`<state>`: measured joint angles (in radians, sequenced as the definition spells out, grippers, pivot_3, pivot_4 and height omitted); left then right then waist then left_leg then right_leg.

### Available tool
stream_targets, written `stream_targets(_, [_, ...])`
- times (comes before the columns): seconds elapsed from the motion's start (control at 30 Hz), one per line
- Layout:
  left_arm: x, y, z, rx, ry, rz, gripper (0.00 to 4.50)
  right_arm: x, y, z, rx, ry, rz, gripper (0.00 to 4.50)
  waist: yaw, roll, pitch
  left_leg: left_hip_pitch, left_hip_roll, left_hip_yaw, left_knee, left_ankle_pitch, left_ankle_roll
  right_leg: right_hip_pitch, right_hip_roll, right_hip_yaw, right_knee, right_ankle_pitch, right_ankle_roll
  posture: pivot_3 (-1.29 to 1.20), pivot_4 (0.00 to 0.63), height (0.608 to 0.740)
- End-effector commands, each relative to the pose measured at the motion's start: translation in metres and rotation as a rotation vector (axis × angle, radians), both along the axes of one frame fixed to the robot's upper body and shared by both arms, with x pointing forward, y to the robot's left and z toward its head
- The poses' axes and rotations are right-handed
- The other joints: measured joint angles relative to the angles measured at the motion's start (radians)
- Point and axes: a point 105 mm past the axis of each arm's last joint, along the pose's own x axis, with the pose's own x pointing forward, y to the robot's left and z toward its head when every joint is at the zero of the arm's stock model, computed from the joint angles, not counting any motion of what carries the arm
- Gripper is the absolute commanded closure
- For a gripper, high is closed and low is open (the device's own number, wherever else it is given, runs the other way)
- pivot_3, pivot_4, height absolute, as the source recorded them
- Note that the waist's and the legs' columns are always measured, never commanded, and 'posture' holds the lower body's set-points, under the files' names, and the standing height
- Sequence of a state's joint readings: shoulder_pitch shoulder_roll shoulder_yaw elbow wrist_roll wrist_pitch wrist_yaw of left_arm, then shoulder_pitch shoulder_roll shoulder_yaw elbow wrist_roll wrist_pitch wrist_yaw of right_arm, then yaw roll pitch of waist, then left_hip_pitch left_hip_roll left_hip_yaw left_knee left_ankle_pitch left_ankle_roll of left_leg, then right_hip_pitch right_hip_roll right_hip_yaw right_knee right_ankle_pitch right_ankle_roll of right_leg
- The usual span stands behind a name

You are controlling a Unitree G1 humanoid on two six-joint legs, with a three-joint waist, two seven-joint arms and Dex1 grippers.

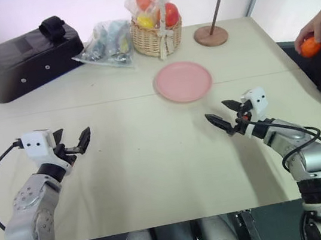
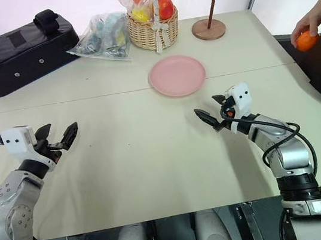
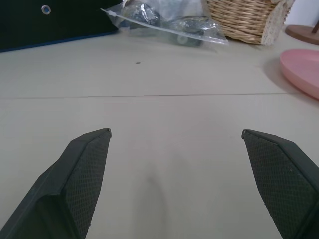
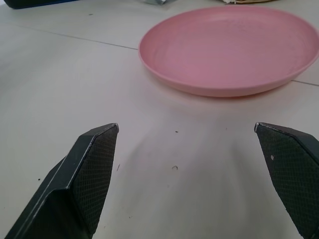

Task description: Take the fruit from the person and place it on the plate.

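Left eye view has both arms hovering over the bench (image 1: 156, 175) with nothing in them. The left tool (image 1: 74, 140) has its fingers spread wide and empty, clear of everything, and the left wrist view shows the same, two black pads (image 3: 82, 174) with bare bench between them. The right tool (image 1: 225, 114) is also spread about as wide as it goes, empty, sitting just short of the plate (image 1: 182, 81), which fills the space past its fingers (image 4: 89, 174) in the right wrist view. The plate is bare and lies mid-bench, in front of the basket (image 1: 157, 36). The fruit (image 1: 310, 47) is off past the bench's right edge, held in the person's hand (image 1: 314, 29), well apart from the right tool and the plate. A black bag (image 1: 21, 56) and a plastic pouch (image 1: 104, 44) lie at the far left, and a wooden stand (image 1: 211, 35) is next to the basket.
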<state>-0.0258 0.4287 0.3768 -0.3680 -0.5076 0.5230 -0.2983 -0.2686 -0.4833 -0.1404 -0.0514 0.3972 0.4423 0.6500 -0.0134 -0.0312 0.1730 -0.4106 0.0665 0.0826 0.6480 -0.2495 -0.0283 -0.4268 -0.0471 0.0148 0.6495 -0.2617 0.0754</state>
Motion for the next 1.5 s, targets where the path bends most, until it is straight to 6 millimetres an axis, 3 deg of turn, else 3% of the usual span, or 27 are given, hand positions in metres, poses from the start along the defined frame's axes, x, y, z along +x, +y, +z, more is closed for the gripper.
stream_targets(0.03, [-0.001,-0.0002,0.0137,0.029,-0.039,-0.018,0.11,0.0039,0.0025,0.0126,0.006,-0.055,0.0,0.0,0.0,0.0,0.0,0.0,0.0,0.0,0.0,0.0,0.0,0.0,0.0,0.0,0.0,0.0,0.0,0.0,0.15,0.74])
stream_targets(1.5, [0.0021,0.0029,0.0179,0.03,-0.044,-0.036,0.11,0.0125,0.0045,0.0137,0.011,-0.077,-0.029,0.0,0.0,0.0,0.0,0.0,0.0,0.0,0.0,0.0,0.0,0.0,0.0,0.0,0.0,0.0,0.0,0.0,0.15,0.74])
